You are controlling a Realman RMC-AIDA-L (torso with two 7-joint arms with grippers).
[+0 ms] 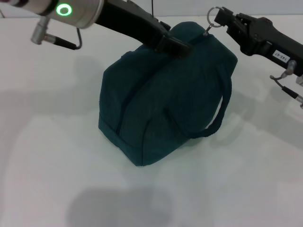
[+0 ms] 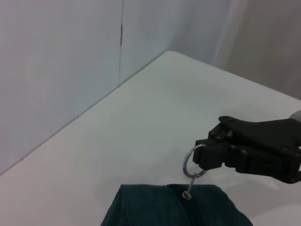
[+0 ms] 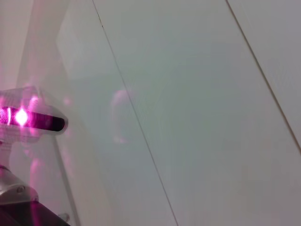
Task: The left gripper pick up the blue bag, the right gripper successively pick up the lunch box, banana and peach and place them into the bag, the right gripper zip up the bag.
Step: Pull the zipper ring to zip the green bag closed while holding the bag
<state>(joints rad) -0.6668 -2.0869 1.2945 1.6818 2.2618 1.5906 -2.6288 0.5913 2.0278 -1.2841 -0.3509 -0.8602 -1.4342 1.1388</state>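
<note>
The blue bag (image 1: 161, 104) stands on the white table, its top closed; a corner of it shows in the left wrist view (image 2: 155, 209). My left gripper (image 1: 174, 45) is open over the bag's top ridge. My right gripper (image 1: 221, 19) is at the bag's far right end, shut on the metal ring-pull (image 1: 209, 17) of the zipper, which is pulled taut above the bag. The left wrist view shows that gripper (image 2: 203, 157) pinching the ring-pull (image 2: 185, 165). The lunch box, banana and peach are out of view.
One loop handle (image 1: 222, 113) hangs down the bag's right side. The white table (image 1: 57, 142) spreads around the bag, with a pale wall (image 2: 56, 70) behind its far edge. The right wrist view shows only wall panels and a glowing arm light (image 3: 21, 117).
</note>
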